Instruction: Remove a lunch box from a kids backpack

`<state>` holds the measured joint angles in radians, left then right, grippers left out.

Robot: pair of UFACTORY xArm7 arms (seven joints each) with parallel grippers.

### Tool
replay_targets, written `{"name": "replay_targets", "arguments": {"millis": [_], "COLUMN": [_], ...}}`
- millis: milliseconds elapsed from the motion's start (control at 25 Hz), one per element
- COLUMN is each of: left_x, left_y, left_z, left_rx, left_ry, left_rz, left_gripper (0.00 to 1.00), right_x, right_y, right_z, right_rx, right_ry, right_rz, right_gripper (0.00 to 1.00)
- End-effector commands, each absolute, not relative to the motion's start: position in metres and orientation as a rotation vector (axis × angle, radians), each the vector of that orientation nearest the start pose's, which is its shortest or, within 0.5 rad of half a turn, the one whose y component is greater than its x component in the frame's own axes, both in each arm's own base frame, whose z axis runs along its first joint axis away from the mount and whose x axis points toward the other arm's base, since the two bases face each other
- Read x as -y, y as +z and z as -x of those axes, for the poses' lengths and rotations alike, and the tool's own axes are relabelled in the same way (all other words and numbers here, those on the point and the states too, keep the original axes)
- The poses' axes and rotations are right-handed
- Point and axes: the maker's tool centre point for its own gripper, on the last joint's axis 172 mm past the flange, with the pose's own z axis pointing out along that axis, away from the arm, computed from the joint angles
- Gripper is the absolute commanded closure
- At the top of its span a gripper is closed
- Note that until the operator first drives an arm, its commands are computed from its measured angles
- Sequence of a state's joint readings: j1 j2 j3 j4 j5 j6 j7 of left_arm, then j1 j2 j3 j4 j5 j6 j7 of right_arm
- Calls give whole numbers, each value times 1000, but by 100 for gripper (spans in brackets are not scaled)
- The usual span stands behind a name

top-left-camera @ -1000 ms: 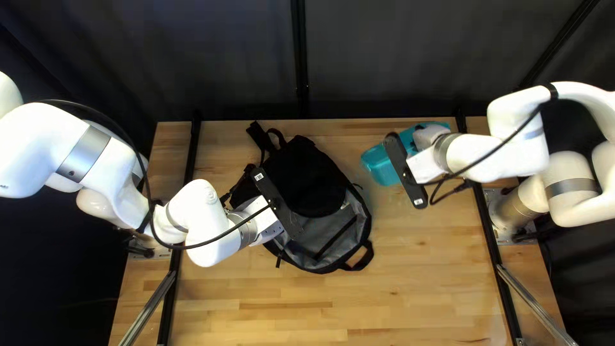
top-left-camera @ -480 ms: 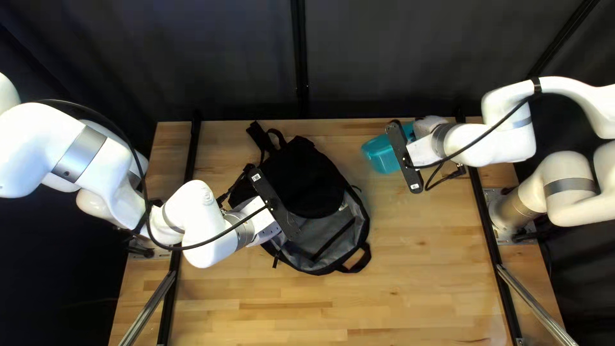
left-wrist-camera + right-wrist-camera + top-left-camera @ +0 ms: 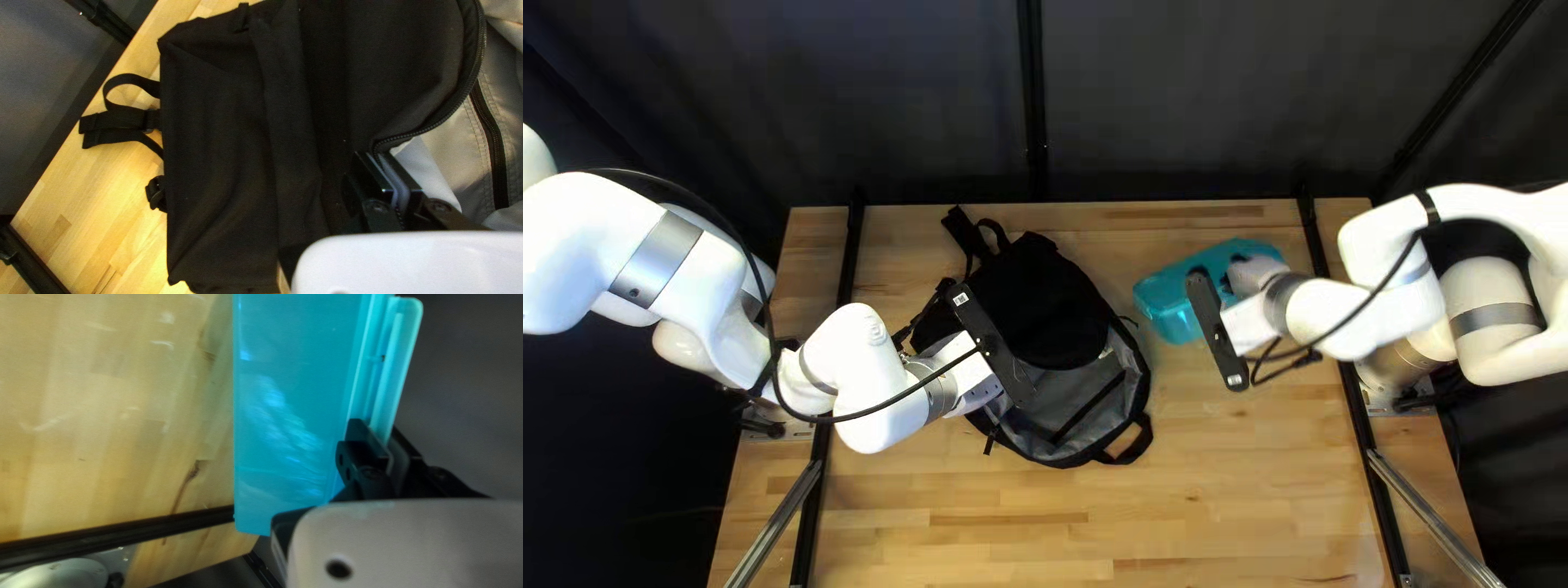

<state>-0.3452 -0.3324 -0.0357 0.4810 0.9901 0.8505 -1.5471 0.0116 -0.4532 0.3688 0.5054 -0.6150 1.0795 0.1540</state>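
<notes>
Teal lunch box [image 3: 1172, 296], one, seemingly in right jaws, one black backpack [image 3: 1043, 303]

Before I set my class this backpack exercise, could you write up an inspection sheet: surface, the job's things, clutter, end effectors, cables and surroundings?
Surface: wooden table, with some darker streaks in the grain.
Backpack: black, lying open with grey lining showing.
Lunch box: blue-green, outside the backpack; whether it touches the table, I cannot tell.
Clutter: nothing seen.
Left end effector: shut on the backpack's zippered edge.
Right end effector: shut on the lunch box's edge.
Cables: one black cable along the left arm, another along the right arm.
Surroundings: dark curtain beyond the far edge; no person seen.
</notes>
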Motion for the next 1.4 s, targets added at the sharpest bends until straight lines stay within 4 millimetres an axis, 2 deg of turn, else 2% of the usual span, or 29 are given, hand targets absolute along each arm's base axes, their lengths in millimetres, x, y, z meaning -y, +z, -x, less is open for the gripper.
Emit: {"name": "replay_targets", "arguments": {"millis": [40,280,560,1080,1400], "left_x": [17,19,18,17,18], "left_y": [162,162,164,165,165], "left_z": [-391,-392,-393,-392,-392], "left_rx": [600,597,594,588,586], "left_ry": [-781,-785,-785,-782,-780], "left_rz": [2514,2515,2512,2511,2512], "left_gripper": [100,100,100,100,100], "right_x": [-12,-27,-27,-18,-15], "right_y": [170,146,138,114,107], "right_z": [-327,-310,-295,-301,-303], "right_rx": [-661,-667,-642,-644,-642], "right_ry": [-7,-6,0,19,31], "right_rz": [-2363,-2389,-2409,-2448,-2468], "right_gripper": [100,100,100,100,100]}}
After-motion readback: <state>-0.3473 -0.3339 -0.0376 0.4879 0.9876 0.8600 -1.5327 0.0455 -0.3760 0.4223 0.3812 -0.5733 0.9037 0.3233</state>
